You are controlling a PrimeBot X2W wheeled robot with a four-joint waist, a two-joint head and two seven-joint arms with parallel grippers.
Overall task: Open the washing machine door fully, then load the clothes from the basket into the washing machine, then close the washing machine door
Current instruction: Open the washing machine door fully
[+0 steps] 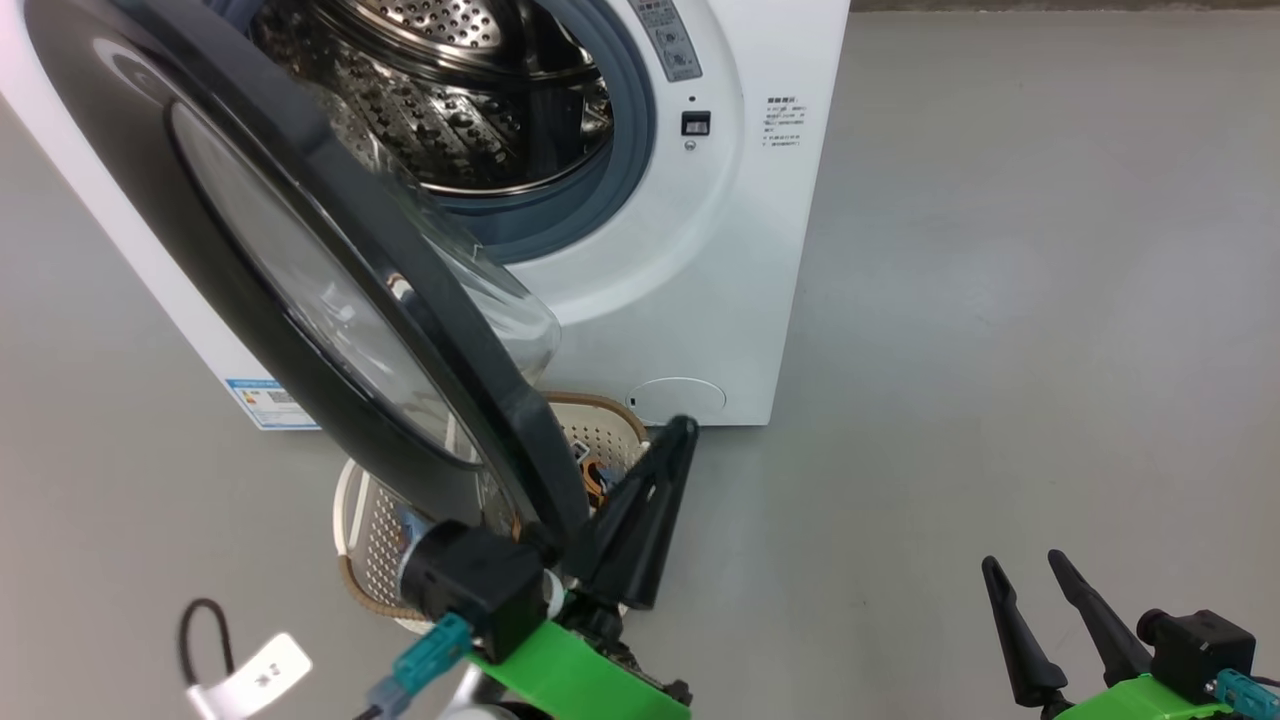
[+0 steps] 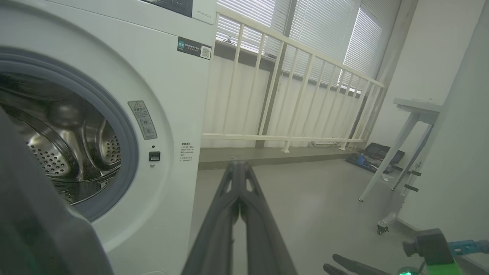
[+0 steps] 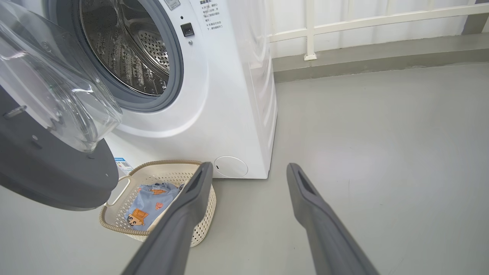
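Note:
The washing machine (image 1: 700, 250) stands with its steel drum (image 1: 450, 100) exposed. The washing machine door (image 1: 200, 250) hangs partly swung out, its black ring and glass bowl over the basket (image 1: 610, 415). My left gripper (image 1: 682, 430) is shut on nothing, its fingers lying just beside the door's lower rim on the drum side. From the left wrist, those fingers (image 2: 237, 170) point past the machine front (image 2: 172, 114). My right gripper (image 1: 1030, 575) is open, low at the right. Between its fingers (image 3: 249, 168) is bare floor, with the basket (image 3: 168, 164) and the light blue clothes (image 3: 149, 206) to the left.
A black cable and a white tag (image 1: 250, 675) hang above the grey floor at the lower left. Beyond the machine stand a white railing (image 2: 286, 95), a white table leg (image 2: 401, 149) and a dark case (image 2: 376, 154). Open floor lies to the machine's right.

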